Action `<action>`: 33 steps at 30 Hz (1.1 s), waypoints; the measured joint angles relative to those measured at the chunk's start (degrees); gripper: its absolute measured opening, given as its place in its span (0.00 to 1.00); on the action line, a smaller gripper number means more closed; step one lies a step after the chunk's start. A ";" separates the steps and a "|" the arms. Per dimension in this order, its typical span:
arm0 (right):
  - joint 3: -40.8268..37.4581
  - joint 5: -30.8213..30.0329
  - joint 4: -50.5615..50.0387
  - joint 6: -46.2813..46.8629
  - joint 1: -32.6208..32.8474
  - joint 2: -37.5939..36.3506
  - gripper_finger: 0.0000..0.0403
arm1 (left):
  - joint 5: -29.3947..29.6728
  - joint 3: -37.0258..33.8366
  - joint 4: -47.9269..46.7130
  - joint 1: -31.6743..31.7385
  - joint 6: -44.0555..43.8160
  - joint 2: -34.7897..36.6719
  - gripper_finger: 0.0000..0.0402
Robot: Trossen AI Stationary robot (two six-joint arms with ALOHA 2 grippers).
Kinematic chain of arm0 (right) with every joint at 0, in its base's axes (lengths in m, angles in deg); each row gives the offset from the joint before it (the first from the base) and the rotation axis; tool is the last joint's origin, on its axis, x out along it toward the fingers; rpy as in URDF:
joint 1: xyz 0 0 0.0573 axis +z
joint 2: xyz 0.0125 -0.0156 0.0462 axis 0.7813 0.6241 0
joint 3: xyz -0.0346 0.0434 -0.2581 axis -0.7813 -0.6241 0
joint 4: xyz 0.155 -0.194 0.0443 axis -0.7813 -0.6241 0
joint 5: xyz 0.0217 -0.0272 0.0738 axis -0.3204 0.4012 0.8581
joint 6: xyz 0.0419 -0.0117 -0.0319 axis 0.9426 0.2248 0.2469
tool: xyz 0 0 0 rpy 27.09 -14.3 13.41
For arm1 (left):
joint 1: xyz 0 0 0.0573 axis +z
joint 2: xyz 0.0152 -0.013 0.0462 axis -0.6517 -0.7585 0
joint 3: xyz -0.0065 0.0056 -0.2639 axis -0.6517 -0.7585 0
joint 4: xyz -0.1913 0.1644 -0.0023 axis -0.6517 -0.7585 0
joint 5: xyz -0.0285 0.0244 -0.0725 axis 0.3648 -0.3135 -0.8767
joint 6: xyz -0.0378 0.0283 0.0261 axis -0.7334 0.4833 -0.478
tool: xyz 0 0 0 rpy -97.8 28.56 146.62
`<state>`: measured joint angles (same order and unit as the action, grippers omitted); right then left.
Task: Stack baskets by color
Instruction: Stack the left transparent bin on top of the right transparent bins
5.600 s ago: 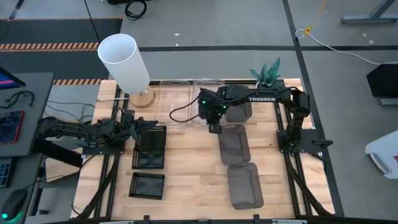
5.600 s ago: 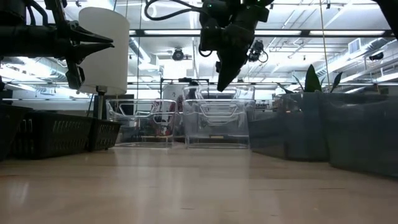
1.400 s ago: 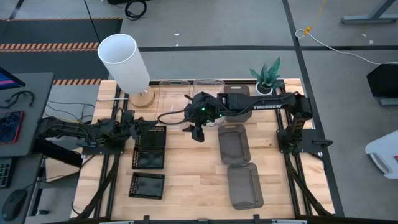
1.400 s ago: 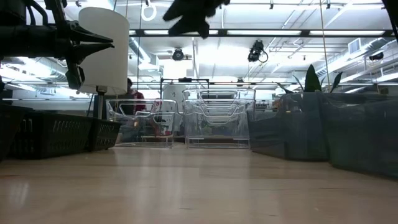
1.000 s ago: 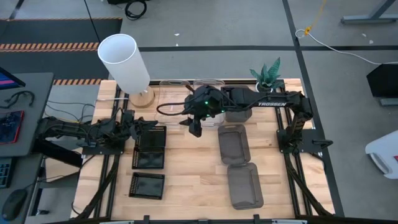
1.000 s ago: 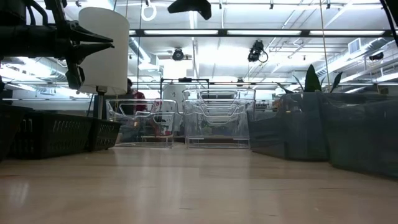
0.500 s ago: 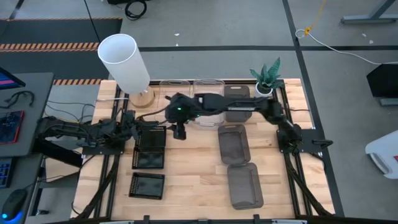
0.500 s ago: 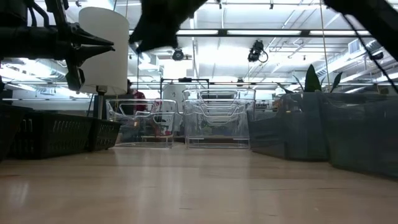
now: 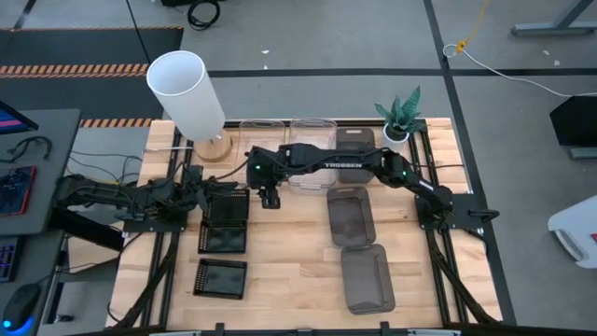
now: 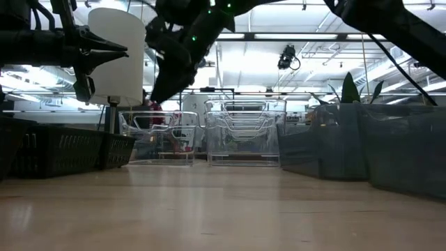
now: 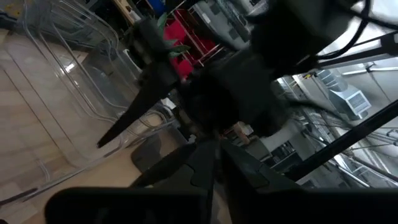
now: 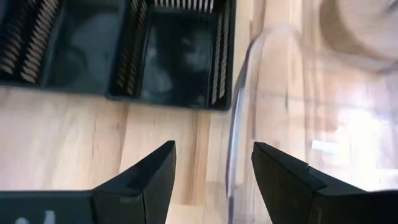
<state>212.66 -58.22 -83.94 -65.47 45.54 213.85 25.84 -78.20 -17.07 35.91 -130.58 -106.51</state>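
Clear plastic baskets [image 9: 285, 149] stand side by side at the far edge of the wooden table [image 9: 289, 252], and the right gripper [image 9: 270, 198] hangs with spread fingers above the near rim of the left clear one, empty. Black grid baskets [image 9: 225, 221] lie beside the left gripper [image 9: 198, 189], which is closed on nothing, and the smoky grey baskets [image 9: 352, 217] stay on the right side.

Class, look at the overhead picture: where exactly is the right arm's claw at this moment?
In the high view the right claw has reached across to the table's left half, open, hovering at the near edge of the left clear basket, just right of the black grid baskets.
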 joint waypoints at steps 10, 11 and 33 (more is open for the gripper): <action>-4.98 3.63 5.13 4.31 -2.24 -0.17 0.51 | 0.00 0.00 0.04 0.00 0.00 0.00 0.09; -5.89 4.11 6.09 5.22 -2.44 -0.34 0.51 | 0.00 0.00 0.04 0.00 0.00 0.00 0.09; -7.66 0.74 5.16 3.24 -3.31 -0.16 0.23 | 0.00 0.00 0.04 0.00 0.00 0.00 0.07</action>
<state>205.00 -57.48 -78.77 -62.23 42.24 213.69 25.84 -78.20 -17.03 35.91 -130.58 -106.51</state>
